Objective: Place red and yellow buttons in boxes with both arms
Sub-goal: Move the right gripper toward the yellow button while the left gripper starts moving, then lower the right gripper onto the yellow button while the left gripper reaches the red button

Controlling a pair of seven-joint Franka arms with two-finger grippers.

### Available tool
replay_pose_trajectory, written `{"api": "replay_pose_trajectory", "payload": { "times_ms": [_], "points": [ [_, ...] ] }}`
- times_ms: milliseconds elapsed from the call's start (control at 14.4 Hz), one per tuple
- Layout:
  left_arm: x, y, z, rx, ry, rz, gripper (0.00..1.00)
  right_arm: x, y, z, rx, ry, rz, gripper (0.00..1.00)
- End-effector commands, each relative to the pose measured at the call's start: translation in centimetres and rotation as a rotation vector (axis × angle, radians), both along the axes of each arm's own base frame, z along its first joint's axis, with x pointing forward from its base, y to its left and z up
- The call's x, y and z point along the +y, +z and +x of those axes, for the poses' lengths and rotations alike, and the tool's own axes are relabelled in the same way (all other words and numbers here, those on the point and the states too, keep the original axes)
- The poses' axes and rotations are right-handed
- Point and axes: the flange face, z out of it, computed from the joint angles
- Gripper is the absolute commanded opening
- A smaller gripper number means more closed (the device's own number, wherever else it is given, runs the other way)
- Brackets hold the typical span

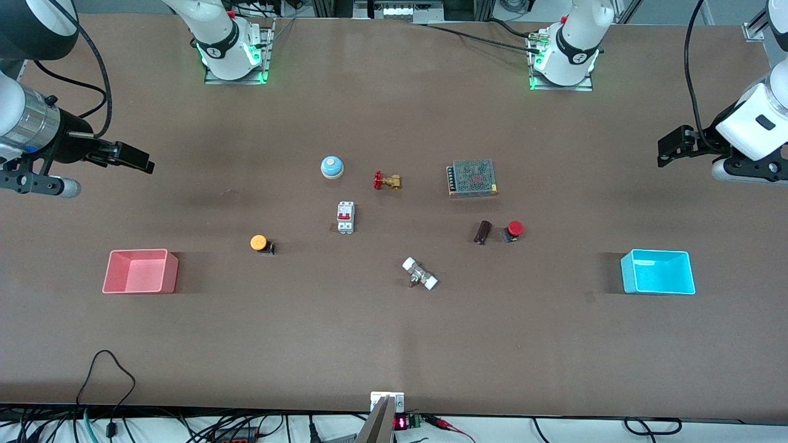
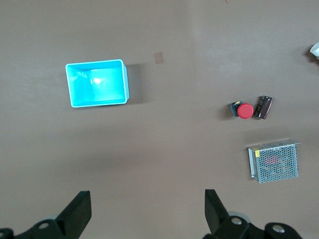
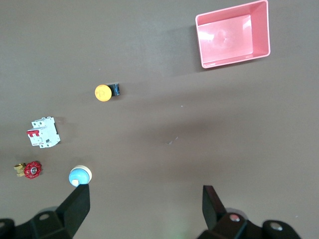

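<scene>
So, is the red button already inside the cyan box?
No, the red button sits on the table beside a dark cylinder, apart from the cyan box, which holds nothing.

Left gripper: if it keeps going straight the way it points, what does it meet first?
Probably bare table. The left gripper, open and high over the left arm's end, faces down; its wrist view centres on brown surface between the cyan box and red button.

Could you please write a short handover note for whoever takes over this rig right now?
Left gripper: open, empty, up over the table's left-arm end, above the cyan box.
Right gripper: open, empty, up over the right-arm end, above the pink box.
Red button lies on the table beside a dark cylinder; yellow button lies on the table toward the pink box.
Done: nothing; both boxes empty.
Left: pick and box both buttons.
</scene>
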Motion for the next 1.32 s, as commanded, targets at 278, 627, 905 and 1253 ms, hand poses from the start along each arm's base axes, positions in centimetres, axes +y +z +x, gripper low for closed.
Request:
{"api": "replay_pose_trajectory", "payload": {
  "times_ms": [278,627,905,1253],
  "points": [
    [-0.7,-0.4,-0.6,0.045,-0.009,-0.011,1.0,3.2,-4.7,3.2,-0.03,0.038,0.023,1.0],
    [-1.6,-1.5,2.9,0.047,-0.021,-0.023,1.0,7.7,-10.5,5.7,-0.049,0.014,0.001,1.0],
    [-5.2,-3.3,4.2,0.081,-0.068,-0.022,1.0,11.9,-16.3,6.1,-0.106,0.051,-0.06,1.0],
    [-11.9,-8.6,5.8,0.085,0.002,-0.005,1.0,14.0,-22.6,5.9,-0.183,0.023,-0.042,1.0]
  ]
}}
